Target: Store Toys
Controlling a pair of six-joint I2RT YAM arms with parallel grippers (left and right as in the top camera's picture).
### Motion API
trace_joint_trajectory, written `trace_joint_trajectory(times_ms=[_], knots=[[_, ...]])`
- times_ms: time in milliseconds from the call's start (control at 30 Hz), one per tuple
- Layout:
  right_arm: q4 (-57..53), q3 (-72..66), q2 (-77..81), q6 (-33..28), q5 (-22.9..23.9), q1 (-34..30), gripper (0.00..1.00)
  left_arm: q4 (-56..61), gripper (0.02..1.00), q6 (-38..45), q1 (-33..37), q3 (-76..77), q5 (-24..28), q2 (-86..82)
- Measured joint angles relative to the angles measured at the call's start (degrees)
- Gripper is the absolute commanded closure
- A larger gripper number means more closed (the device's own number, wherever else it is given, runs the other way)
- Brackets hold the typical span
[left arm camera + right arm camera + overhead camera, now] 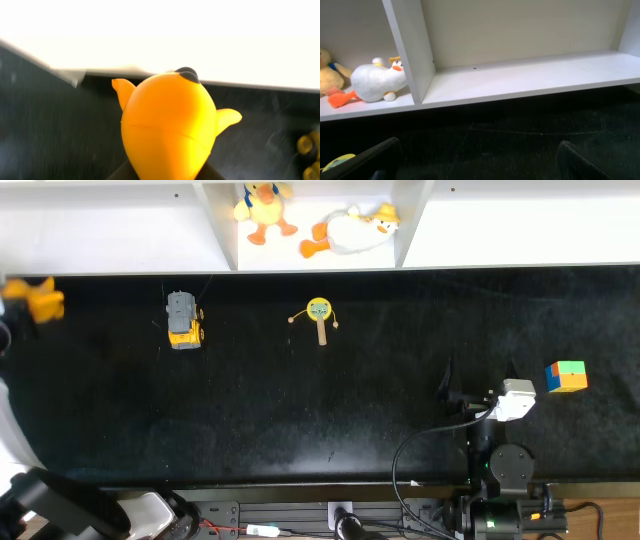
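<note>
An orange rubber toy (167, 130) with small wings and a dark tip sits in my left gripper (167, 176), which is shut on it. In the top view the orange toy (35, 298) hangs at the far left by the shelf's edge. A grey and yellow toy truck (183, 319), a rattle (319, 314) and a colourful cube (566, 376) lie on the black table. A yellow duck plush (265, 208) and a white duck plush (350, 230) rest in the middle shelf compartment. My right gripper (475, 170) is open near the front right, facing the shelf.
The white shelf (530, 75) runs along the table's back edge, with upright dividers (407, 50) between compartments. The white duck plush (375, 82) lies just beyond the divider. Cables (420, 450) trail near the right arm's base.
</note>
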Motion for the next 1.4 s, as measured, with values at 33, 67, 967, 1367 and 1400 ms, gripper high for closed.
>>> trace_joint_trajectory(times_ms=[33,67,967,1367,1400], knots=[[0.0,0.0,0.0,0.04,0.02,0.0,0.005,0.72,0.91,-0.66,-1.01,0.48,0.02,-0.17],[0.02,0.0,0.0,0.0,0.0,0.0,0.005,1.4,0.91,-1.18,-1.92,0.79,0.04,-0.28],[0.0,0.0,0.0,0.02,0.02,0.0,0.005,6.47,0.871,-17.27,-7.41,2.51,-1.31,3.21],[0.0,0.0,0.0,0.04,0.02,0.0,0.005,6.34,0.871,-19.98,-7.98,6.78,-1.51,8.98],[0.0,0.0,0.0,0.02,0.02,0.0,0.005,6.34,0.871,-20.0,-8.04,7.1,-1.49,9.38]])
